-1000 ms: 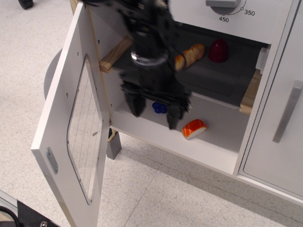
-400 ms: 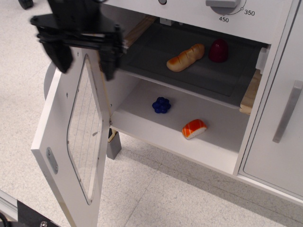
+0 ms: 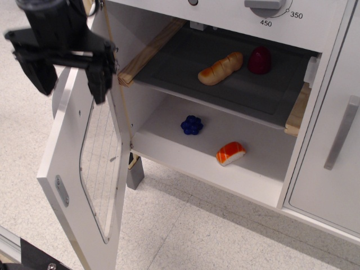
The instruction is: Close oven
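- The oven door (image 3: 84,163) stands wide open at about 8 o'clock in the view, swung out to the left, with its rounded wire-lined window (image 3: 101,157) facing us at an angle.
- The black gripper (image 3: 67,79) is at about 10 o'clock, over the upper part of the door. Its jaws are spread wide and hold nothing; one finger (image 3: 36,76) is on the outer side of the door and the other finger (image 3: 99,81) is in front of its inner face.
- The oven (image 3: 219,174) itself fills the centre, open, with a white floor inside.
- On that floor lie a piece of salmon sushi (image 3: 231,153) at about 4 o'clock and a blue berry cluster (image 3: 192,125) near the centre, well apart.
- Above, on the dark grey shelf (image 3: 247,93), a bread loaf (image 3: 220,68) lies just beside a dark red dome-shaped toy (image 3: 259,60), at about 1 o'clock.
- A wooden side rail (image 3: 147,52) carries the shelf on the left.
- At 3 o'clock is a plain cabinet door (image 3: 320,191) with a straight grey handle (image 3: 342,132).
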Motion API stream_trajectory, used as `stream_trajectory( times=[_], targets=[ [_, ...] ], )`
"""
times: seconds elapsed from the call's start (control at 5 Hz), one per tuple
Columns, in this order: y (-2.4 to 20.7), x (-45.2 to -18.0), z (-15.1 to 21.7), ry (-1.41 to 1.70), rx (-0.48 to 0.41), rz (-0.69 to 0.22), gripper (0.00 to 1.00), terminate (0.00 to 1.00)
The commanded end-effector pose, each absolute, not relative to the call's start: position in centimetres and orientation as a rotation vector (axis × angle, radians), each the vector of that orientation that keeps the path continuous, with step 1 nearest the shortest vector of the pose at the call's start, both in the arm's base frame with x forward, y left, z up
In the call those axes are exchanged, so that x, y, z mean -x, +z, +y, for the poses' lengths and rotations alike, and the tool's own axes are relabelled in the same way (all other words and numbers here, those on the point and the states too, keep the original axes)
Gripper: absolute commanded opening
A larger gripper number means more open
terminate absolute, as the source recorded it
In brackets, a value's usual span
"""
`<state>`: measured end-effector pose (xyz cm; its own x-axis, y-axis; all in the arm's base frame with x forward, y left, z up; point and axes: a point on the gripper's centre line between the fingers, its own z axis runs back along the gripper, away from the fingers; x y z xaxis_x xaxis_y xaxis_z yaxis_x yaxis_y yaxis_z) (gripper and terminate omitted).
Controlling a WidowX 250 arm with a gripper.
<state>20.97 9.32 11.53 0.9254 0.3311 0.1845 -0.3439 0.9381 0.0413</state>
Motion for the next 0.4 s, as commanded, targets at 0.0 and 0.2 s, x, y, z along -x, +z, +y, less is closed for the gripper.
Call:
stream_trajectory(
  times=[0.0,0.2],
  targets=[
    [9.1,-23.0,7.5,0.434,-0.049,-0.213,1.00,0.00],
    [8.5,-24.4,5.4,0.481,-0.009,-0.190,1.00,0.00]
  ],
)
